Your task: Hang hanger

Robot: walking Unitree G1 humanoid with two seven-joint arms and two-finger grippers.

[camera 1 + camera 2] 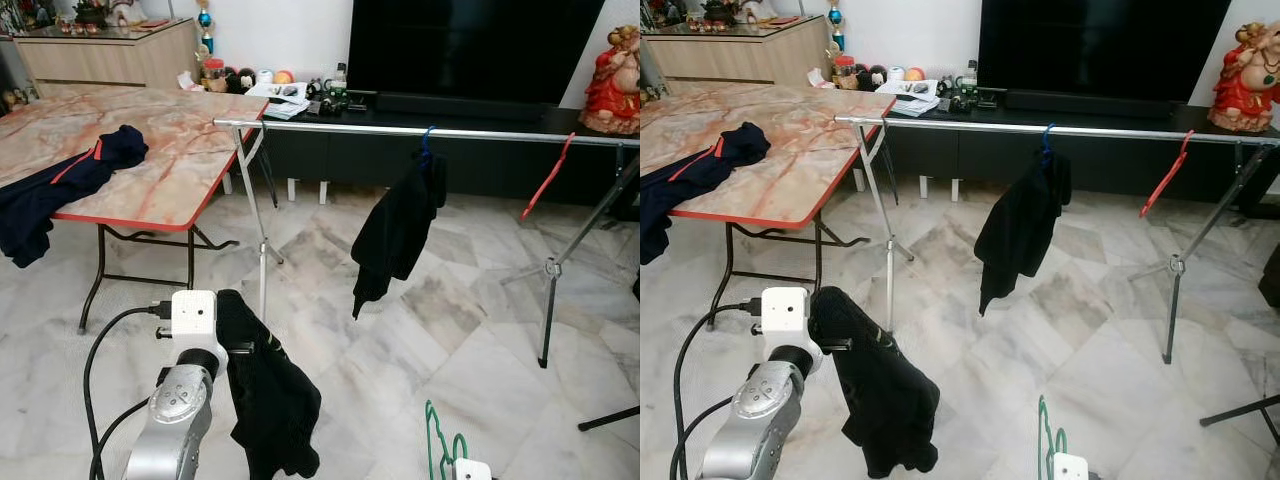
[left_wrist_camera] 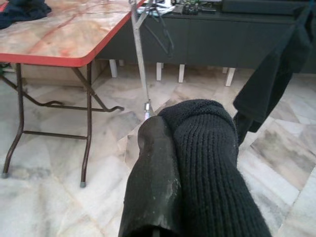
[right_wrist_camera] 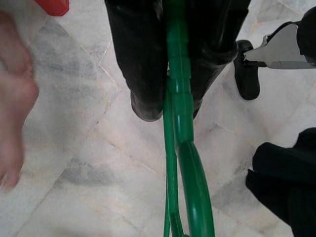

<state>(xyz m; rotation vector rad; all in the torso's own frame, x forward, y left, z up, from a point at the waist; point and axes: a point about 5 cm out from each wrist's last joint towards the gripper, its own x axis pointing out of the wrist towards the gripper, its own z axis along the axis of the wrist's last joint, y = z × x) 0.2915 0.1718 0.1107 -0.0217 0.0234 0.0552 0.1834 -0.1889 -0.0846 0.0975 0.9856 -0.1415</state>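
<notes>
Before the robot, at 12 o'clock: a clothes rail (image 1: 420,130) spans the room on tripod legs, in front of a dark TV cabinet (image 1: 400,150).
Rail load: a black garment on a blue hanger (image 1: 398,228) hangs near the middle; a red hanger (image 1: 547,180) sits bare towards 2 o'clock.
Left gripper (image 2: 163,168): low at 7 o'clock, its fingers pressed against a black knitted garment (image 1: 262,390) that drapes off them toward the floor; judged to be clamped on the cloth, kept clear of the ground for dressing onto a hanger.
Right gripper (image 3: 170,64): at 5 o'clock, both black fingers narrowed onto the green hanger (image 3: 183,148), which runs between them; gripped near its neck, likely so the shoulders stay free for the garment.
Green hanger, from the head: its hook pokes up at the bottom edge (image 1: 440,445), well apart from the rail.
Table (image 1: 150,160): at 10 o'clock, marble-patterned with a red edge, holding a navy garment (image 1: 60,190).
Person: a bare foot (image 3: 15,123) on the marble floor (image 1: 450,330) near the right gripper.
Stage, as a judgement: garment and hanger not yet joined; hanging comes afterwards.
</notes>
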